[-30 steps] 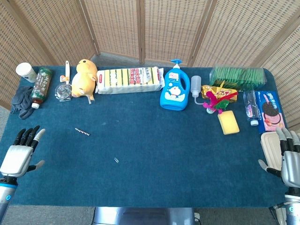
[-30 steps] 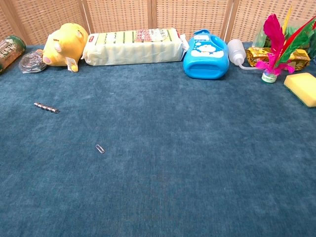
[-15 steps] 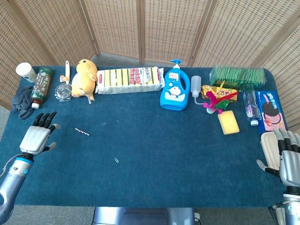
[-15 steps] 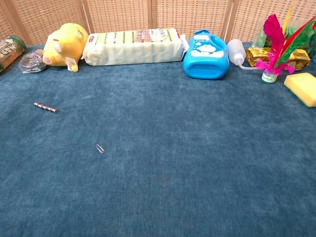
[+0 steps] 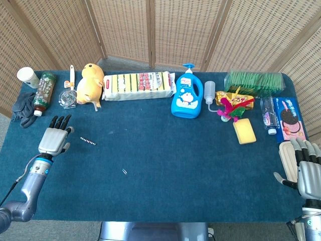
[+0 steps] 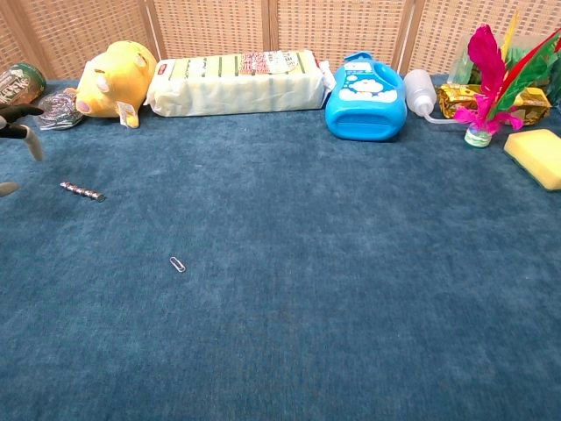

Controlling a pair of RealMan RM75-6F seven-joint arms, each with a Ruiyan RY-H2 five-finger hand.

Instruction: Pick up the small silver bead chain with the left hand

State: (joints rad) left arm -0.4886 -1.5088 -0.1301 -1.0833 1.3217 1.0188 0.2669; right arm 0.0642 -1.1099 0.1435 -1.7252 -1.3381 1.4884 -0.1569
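In the head view the left hand (image 5: 54,138) hovers over the blue table (image 5: 165,165) with fingers spread, holding nothing; the small silver bead chain (image 5: 88,142) lies just right of it, apart from the fingers. The right hand (image 5: 307,170) is spread and empty too. In the chest view only the left hand's fingertips (image 6: 22,111) show at the edge, the chain (image 6: 81,190) lying below and right of them.
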